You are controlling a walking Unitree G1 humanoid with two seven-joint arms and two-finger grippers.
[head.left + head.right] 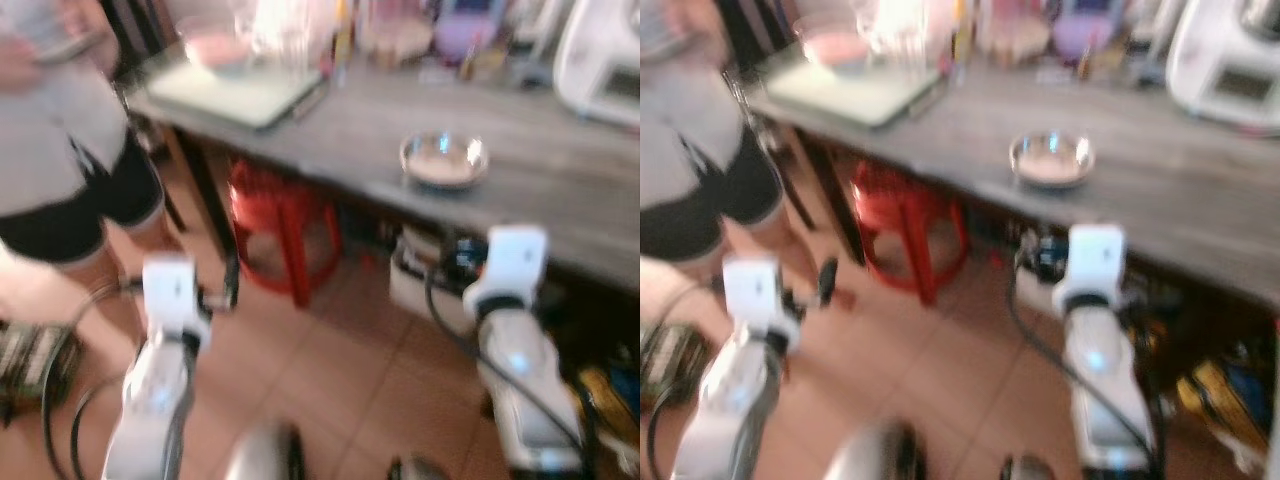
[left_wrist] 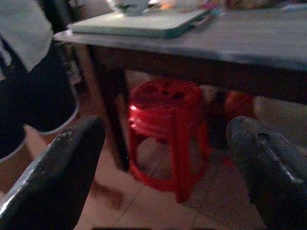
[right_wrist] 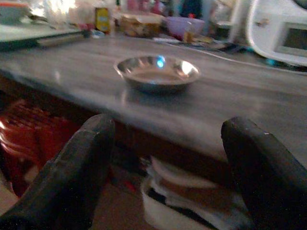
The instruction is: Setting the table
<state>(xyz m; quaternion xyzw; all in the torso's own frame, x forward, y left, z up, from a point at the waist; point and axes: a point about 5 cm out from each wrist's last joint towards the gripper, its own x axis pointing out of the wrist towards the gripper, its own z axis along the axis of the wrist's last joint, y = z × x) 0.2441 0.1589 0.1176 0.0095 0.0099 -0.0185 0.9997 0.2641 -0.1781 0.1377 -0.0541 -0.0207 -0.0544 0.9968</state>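
Both end effectors are spread wide and empty, right end effector (image 3: 163, 167) facing the shallow shiny steel bowl (image 3: 157, 72) near the grey wooden worktop's (image 3: 240, 105) front edge. I'd approach slow, level, one finger under the rim.

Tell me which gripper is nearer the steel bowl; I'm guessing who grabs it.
Right. The right gripper faces the bowl from in front of the table edge; the left gripper points at the red stool, off to the bowl's left.
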